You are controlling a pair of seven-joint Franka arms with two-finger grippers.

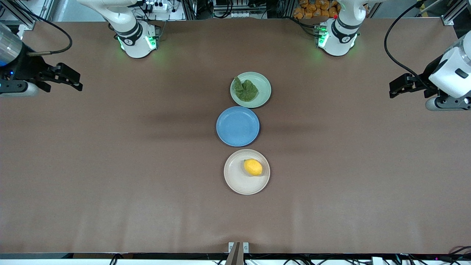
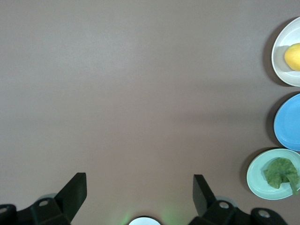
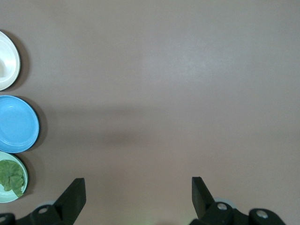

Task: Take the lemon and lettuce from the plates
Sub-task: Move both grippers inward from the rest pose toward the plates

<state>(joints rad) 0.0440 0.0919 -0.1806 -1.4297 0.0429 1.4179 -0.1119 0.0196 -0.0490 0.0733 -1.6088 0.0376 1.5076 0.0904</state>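
You've got both grippers, left gripper point(image 1: 393, 88) & right gripper point(image 1: 75, 81), fingers spread wide over bare counter point(image 1: 110, 165); wrinkly lettuce point(image 1: 245, 90) on round mint plate point(image 1: 263, 88), glossy oval lemon point(image 1: 253, 167) on cream plate point(image 1: 237, 180).

Blue plate point(image 1: 237, 126) on brown table point(image 1: 110, 165)

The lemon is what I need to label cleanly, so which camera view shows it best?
The front view: the lemon lies whole and unobstructed on the beige plate. The left wrist view catches only part of it, cut by the picture's edge. The right wrist view shows only a sliver of that plate, no lemon.
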